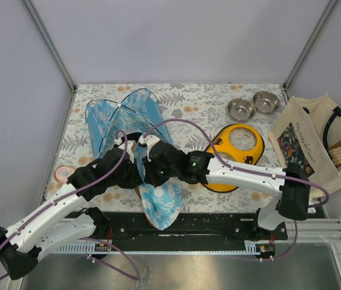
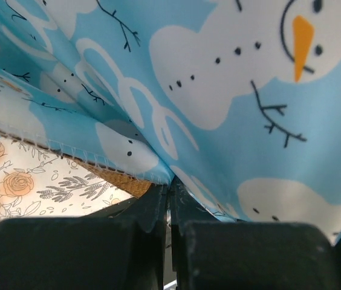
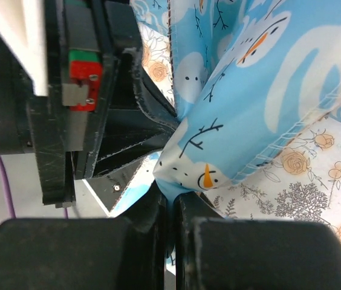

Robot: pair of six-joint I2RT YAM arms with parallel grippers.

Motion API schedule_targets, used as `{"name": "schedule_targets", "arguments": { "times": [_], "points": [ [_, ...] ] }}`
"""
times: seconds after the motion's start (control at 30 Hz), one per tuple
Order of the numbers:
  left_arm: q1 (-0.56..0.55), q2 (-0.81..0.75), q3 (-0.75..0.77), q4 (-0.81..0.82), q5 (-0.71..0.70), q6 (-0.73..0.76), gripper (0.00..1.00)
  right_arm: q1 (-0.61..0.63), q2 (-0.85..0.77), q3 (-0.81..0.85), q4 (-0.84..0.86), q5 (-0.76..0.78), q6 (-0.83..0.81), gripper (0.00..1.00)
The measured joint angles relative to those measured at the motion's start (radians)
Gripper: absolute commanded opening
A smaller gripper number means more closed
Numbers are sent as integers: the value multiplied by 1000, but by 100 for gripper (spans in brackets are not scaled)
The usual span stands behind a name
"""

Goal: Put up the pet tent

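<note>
A table cover of pale cloth printed with flowers and leaves (image 1: pixel 219 109) spreads across the work surface. On it the pet tent (image 1: pixel 125 115), light-blue fabric with white snowmen and thin black poles, is partly raised. It runs from the far left of the table down to the near edge between the two arms, with one lobe hanging over the black base rail.

At the right edge stands a cream canvas tote bag with dark handles (image 1: pixel 315 139). Just left of it lies a flat yellow plastic piece with a round hole (image 1: pixel 246 158), partly crossed by the right arm. Beyond that, two round steel bowls (image 1: pixel 241 109) (image 1: pixel 266 101) sit side by side, touching or nearly so. A small pink roll of tape (image 1: pixel 64 174) rests at the left edge.

Both arms reach in to the middle of the tent, their wrists close together. The left gripper (image 2: pixel 169 196) has its jaws pressed together on a stitched fold of the snowman fabric. The right gripper (image 3: pixel 170 199) is likewise clamped on a bunched corner of the same fabric, lifting it off the floral cloth just beside the left gripper.
</note>
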Motion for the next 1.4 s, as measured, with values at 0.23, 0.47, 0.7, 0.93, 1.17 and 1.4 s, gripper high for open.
{"name": "schedule_targets", "arguments": {
  "times": [0.23,0.47,0.7,0.93,1.17,1.4],
  "points": [
    [129,31,-72,49,59,20,0,0,132,74,0,22,-71,0],
    [280,69,-83,72,127,37,0,-26,217,155,-9,62,-39,13],
    [346,83,-99,134,172,44,0,-127,301,237,-84,56,75,62],
    [375,90,-104,147,172,44,0,-142,314,253,-93,82,63,82],
    [390,90,-104,146,161,43,1,-183,314,253,-60,123,51,76],
    [392,94,-104,145,164,52,2,-194,299,188,139,171,20,63]
  ]
}}
